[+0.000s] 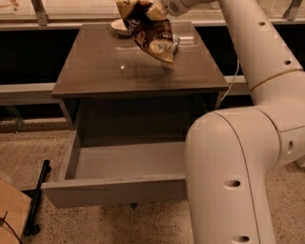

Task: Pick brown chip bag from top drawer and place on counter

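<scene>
The brown chip bag (148, 29) hangs tilted in the air above the back of the counter (109, 71), with its cream-yellow lower end just above the surface. My gripper (161, 7) is at the top edge of the view, opening at the bag's upper end. The top drawer (125, 161) is pulled open below the counter; the part of its grey interior that shows has nothing in it, and my arm hides its right side.
A small pale dish-like object (119, 26) sits at the counter's back edge left of the bag. A small silver can (176, 43) shows just behind the bag. My large white arm (228, 171) fills the right side. A black bar (35, 200) lies on the floor at left.
</scene>
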Controlling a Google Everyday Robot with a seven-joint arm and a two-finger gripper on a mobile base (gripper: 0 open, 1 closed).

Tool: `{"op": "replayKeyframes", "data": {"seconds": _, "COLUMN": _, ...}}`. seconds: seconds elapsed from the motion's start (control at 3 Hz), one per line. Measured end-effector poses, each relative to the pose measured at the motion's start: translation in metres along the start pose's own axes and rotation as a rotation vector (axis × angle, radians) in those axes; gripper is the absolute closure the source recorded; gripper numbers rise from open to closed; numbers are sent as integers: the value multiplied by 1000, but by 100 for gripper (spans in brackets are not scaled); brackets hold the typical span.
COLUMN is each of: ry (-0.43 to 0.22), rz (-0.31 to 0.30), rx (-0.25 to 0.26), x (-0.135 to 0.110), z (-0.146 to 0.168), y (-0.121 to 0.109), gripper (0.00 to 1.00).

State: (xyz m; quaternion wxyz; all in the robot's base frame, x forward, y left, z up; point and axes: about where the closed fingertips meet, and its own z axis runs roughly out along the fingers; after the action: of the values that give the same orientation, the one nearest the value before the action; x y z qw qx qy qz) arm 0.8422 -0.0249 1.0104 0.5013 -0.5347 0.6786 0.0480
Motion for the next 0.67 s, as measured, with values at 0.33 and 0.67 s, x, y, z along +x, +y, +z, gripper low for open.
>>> {"op": "replayKeyframes", "data": {"seconds": 0.33, "ry": 1, "rz": 1, "rx": -6, "x": 0, "z": 4, "y": 2, "gripper": 35}}
{"op": "replayKeyframes", "data": {"seconds": 0.67, "ry": 1, "rz": 1, "rx": -12, "x": 1, "z": 8, "y": 4, "gripper": 12}}
